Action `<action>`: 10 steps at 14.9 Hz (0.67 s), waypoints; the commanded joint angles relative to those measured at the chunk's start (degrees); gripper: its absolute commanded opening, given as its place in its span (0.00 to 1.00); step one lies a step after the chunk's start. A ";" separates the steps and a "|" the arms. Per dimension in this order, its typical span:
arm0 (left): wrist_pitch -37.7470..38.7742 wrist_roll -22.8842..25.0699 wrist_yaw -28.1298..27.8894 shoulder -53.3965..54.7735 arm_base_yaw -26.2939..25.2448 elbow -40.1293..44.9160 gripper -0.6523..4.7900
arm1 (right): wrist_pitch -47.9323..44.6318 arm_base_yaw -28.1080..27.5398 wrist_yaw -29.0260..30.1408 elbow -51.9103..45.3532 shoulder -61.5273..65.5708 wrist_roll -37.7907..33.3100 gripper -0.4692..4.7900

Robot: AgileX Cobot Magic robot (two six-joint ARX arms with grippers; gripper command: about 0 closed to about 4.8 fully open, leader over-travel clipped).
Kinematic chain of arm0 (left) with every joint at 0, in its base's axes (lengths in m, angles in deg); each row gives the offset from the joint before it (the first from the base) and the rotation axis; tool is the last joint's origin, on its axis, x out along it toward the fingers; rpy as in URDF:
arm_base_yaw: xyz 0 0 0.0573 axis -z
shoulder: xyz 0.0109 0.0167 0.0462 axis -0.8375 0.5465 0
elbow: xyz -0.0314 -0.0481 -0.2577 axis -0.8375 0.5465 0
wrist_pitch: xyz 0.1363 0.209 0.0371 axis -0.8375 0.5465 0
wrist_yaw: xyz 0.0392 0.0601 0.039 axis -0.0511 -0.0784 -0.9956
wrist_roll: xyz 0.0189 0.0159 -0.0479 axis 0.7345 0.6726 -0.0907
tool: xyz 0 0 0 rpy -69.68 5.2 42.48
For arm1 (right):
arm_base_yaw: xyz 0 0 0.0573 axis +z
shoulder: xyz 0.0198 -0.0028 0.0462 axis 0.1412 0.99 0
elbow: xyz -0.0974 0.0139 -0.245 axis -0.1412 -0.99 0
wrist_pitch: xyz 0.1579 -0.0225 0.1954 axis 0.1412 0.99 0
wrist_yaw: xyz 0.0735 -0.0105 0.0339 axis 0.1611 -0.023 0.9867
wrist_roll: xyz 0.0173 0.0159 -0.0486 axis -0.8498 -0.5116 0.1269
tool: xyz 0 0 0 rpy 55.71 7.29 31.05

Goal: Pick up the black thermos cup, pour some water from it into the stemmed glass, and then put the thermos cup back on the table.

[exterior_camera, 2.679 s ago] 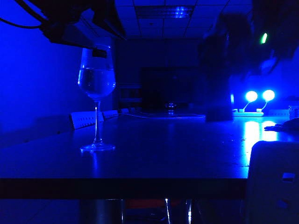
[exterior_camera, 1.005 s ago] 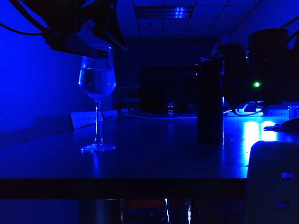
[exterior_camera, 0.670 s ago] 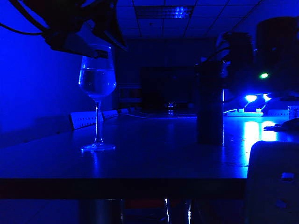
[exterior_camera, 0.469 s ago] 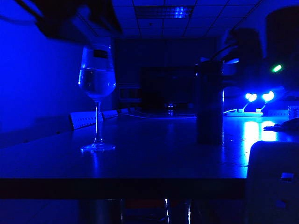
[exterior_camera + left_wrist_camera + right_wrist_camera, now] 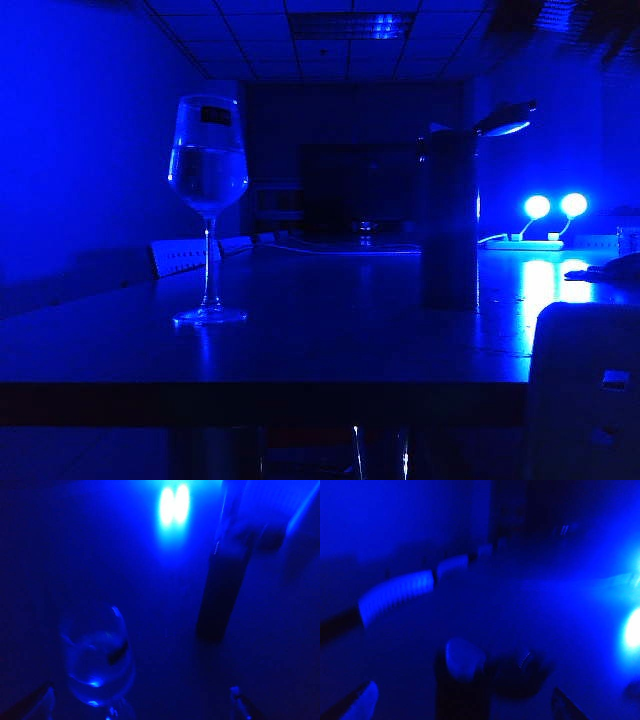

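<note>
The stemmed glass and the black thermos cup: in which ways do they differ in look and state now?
The stemmed glass is clear and shows water in its bowl; the black thermos cup is opaque, its contents hidden. The glass narrows to a thin stem on a round foot; the thermos cup is straight-sided. The glass has an open rim; the thermos cup has a flip lid raised. Both stand upright, apart, on the table, held by neither hand.
</note>
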 commanded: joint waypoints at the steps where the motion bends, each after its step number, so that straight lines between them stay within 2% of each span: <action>1: 4.28 0.02 -0.24 -9.01 0.04 -0.26 1.00 | 11.65 0.04 0.13 0.13 -15.08 1.42 1.00; 4: 9.81 0.02 -4.15 -19.63 0.04 -0.26 1.00 | 23.91 0.02 0.13 0.22 -26.38 3.56 1.00; 7: 20.41 -0.31 -4.09 -26.60 0.04 -0.26 1.00 | 33.79 0.17 0.42 0.22 -33.77 1.73 1.00; 10: 28.11 -3.04 -4.07 -30.73 0.04 -0.24 1.00 | 43.32 0.15 0.39 0.17 -41.40 1.60 1.00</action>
